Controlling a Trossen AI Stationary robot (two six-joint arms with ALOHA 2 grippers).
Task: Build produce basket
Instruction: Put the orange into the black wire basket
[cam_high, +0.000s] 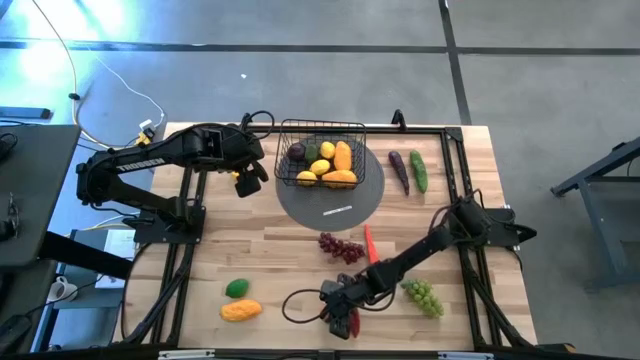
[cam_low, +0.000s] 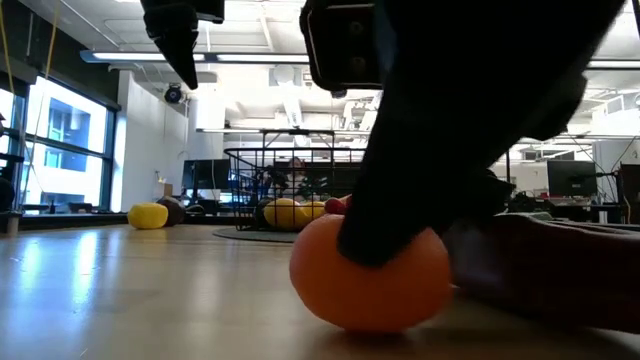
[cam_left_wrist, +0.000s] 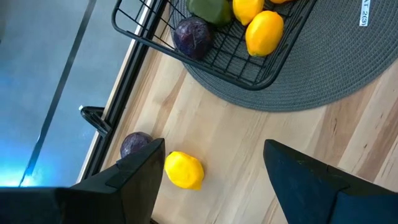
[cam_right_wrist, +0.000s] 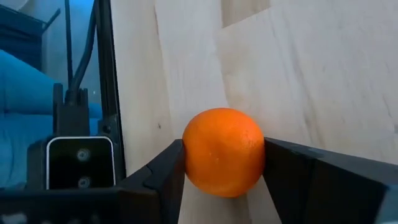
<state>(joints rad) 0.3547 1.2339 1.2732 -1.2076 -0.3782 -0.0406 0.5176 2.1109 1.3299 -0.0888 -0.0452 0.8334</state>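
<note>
Two arms show in the high view. We find the right gripper (cam_high: 341, 318) low at the table's near edge, with the green grapes (cam_high: 423, 296) off to one side of it and the purple grapes (cam_high: 341, 247) and a carrot beyond it toward the basket (cam_high: 321, 152). The basket sits on a grey mat (cam_high: 352, 198), holding lemons, a plum and other produce. The left gripper (cam_high: 247, 180) hovers just beside the basket's left wall.

At table level, we note an orange (cam_low: 370, 271) on the wood with a dark finger pressed against its top.

From the left wrist, we see that gripper's fingers (cam_left_wrist: 142, 177) spread and empty; a loose lemon (cam_left_wrist: 183, 170) and a plum (cam_left_wrist: 135, 143) lie on the table past one fingertip, and the basket corner lies farther ahead.

From the right wrist, the orange (cam_right_wrist: 224, 151) sits squarely between the two fingers (cam_right_wrist: 165, 172), both touching its sides: grasped.
</note>
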